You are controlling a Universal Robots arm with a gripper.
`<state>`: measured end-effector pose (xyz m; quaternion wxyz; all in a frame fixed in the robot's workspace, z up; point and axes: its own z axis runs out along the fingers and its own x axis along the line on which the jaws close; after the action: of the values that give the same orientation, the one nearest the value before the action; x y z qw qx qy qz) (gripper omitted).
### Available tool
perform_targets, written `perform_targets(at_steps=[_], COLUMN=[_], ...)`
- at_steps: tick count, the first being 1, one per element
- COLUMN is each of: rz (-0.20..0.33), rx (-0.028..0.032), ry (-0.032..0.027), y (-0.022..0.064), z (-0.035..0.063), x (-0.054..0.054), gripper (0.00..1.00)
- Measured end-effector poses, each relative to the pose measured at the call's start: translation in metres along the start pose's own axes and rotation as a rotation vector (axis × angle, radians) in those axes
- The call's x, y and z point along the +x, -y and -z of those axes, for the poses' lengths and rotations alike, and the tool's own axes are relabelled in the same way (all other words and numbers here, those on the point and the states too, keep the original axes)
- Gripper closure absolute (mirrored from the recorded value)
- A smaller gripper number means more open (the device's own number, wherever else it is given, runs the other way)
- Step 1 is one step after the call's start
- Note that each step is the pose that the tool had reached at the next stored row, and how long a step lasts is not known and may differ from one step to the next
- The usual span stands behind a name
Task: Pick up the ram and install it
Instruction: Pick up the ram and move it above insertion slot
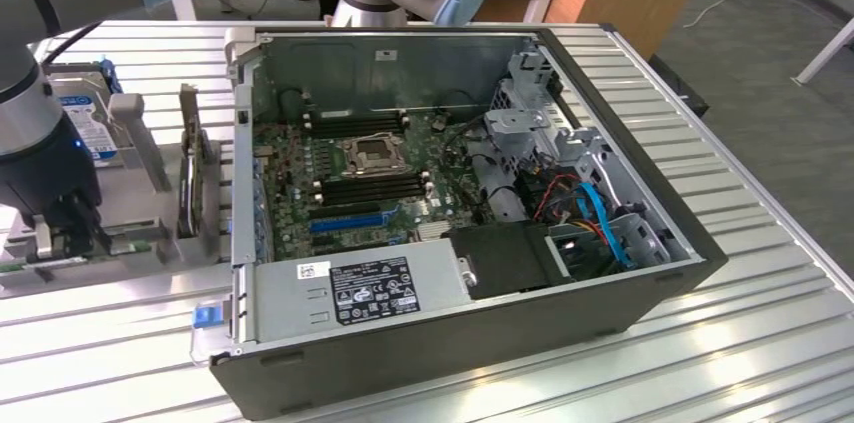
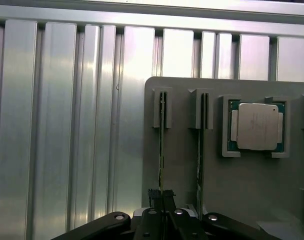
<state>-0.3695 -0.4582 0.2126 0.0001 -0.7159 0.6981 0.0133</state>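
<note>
Evidently the jaws are pressed together on the thin upper edge of the ram point(image 2: 162, 150). The gripper point(image 2: 162, 199) pinches the green stick, which stands on edge in a slot of the grey holder point(image 2: 242, 195), near the holder edge that borders bare ribbed table point(image 2: 57, 130). A 2nd stick point(image 2: 200, 150) stands in the next slot, just beside & parallel. The processor chip point(image 2: 255, 126) lies flat in its pocket toward the holder's opposite edge.

Step in hand, prob.: freeing the ram from its slot. Done well, that means a pull straight along the slot guides w/ no twist or sideways lean, since the board is thin & the neighbour stick is close. The grip should be firm enough that the stick can't pivot.

In the exterior view the gripper point(image 1: 60, 241) sits low over the holder at the table edge on the exterior view's left. The hard drive point(image 1: 83, 128) is close by & the open PC case point(image 1: 681, 263) w/ motherboard point(image 1: 347, 178) is beside.

Hard to make out:
- How far the fingers overlap the board, as the gripper body covers part of the pinch.
- The ram's lower edge & contacts, hidden inside the slot.
- The ram itself in the exterior view, where the arm covers it.

The memory slots on the motherboard are plain to see & free.
</note>
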Motion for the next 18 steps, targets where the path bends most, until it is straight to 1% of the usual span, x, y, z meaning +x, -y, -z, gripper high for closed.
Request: perform_targets(at_steps=[12, 18], rz=[-0.003, -0.006], rx=[0.0001, 0.0000], ry=[0.0001, 0.0001], y=[-0.0002, 0.0000], z=[0.0147, 0.0242], x=[0.000, 0.000], gripper=[0.88, 0.88])
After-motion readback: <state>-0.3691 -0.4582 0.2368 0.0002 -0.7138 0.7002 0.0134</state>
